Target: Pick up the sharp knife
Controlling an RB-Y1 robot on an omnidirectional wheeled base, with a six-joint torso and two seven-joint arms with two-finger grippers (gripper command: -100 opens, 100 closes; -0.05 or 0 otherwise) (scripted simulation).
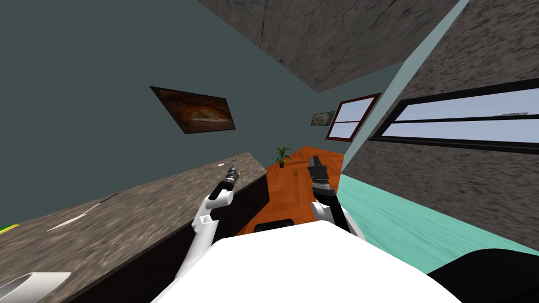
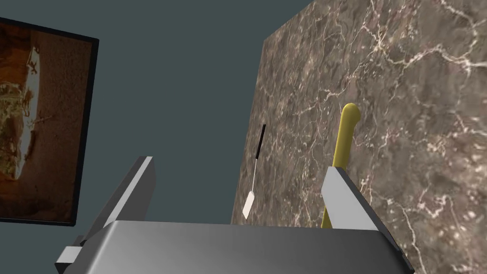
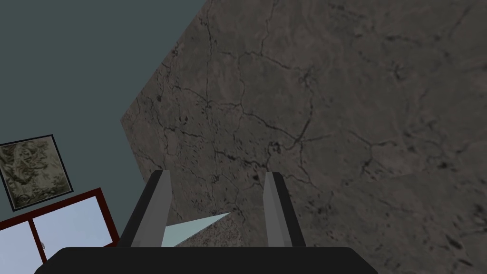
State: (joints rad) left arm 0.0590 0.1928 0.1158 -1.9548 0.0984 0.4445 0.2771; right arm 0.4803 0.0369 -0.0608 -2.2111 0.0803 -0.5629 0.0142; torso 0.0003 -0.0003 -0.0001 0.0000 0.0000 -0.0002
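Since what I take for the sharp knife (image 2: 346, 138), a smooth yellow round-ended handle, lies flat on the veined brown marble counter (image 2: 418, 142) and runs lengthwise away from my left pincer (image 2: 240, 164), passing behind one finger instead of between them, I judge a sideways shift comes first. Both that pincer and the farther right pincer (image 3: 218, 173) are spread, empty.

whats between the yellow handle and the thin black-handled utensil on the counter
Nothing. In the left wrist view, only bare brown marbled countertop separates the yellow handle from the thin black-handled utensil.
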